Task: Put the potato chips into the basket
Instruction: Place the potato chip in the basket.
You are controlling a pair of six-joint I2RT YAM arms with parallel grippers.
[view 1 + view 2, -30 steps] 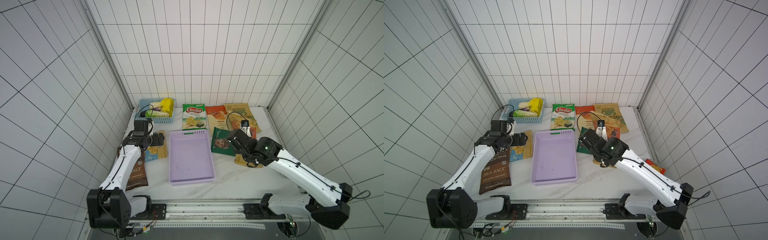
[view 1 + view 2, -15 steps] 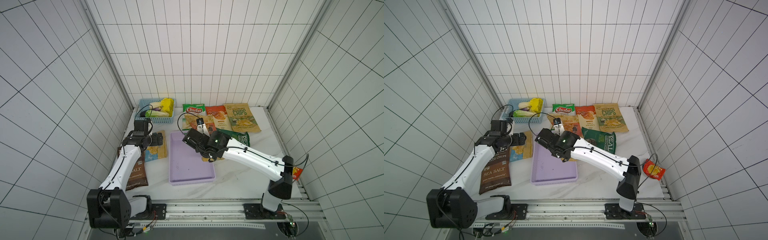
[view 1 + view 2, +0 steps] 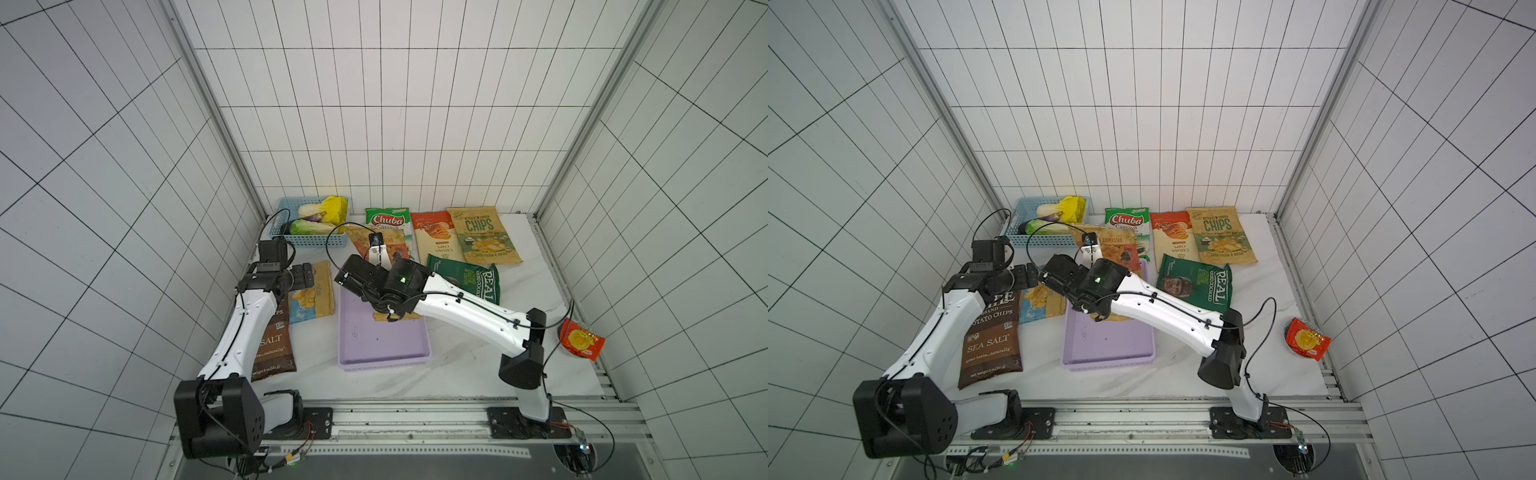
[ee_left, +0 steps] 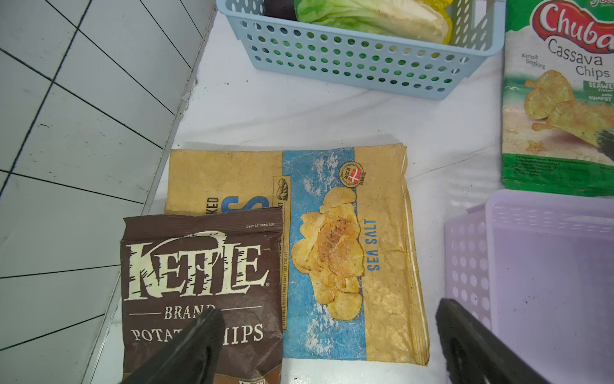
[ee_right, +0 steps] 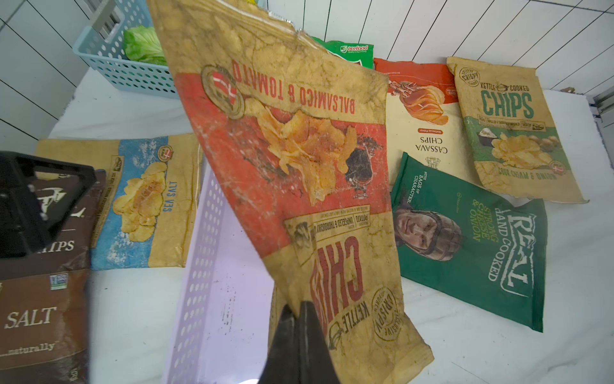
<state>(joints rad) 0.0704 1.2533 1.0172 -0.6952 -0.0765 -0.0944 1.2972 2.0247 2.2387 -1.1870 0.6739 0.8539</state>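
— Right end effector [image 5: 299, 320]?
— Clamped on tan balsamico bag [image 5: 292, 149], hanging over lilac basket [image 3: 384, 358], frame centre.
— Left end effector [image 4: 329, 335]?
— Spread wide, empty. Zero deposited; all seven outstanding.

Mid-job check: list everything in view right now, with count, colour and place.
lilac basket: 1, lilac, table centre
balsamico chips bag: 1, tan and red, hanging over the lilac basket
sea salt chips bag: 1, tan and blue, flat, left of the lilac basket
Kettle bag: 1, brown, front left, overlapping the sea salt chips bag
Chuba bag: 1, green, back
cassava bag: 1, orange and cream, back
sour cream chips bag: 1, tan and green, back right
REAL bag: 1, dark green, right of the lilac basket
blue basket: 1, pale blue, back left
vegetables: several, green, yellow, purple, in the blue basket
small packet: 1, red, right edge
left gripper: open, above the left-side bags
right gripper: shut on the balsamico chips bag
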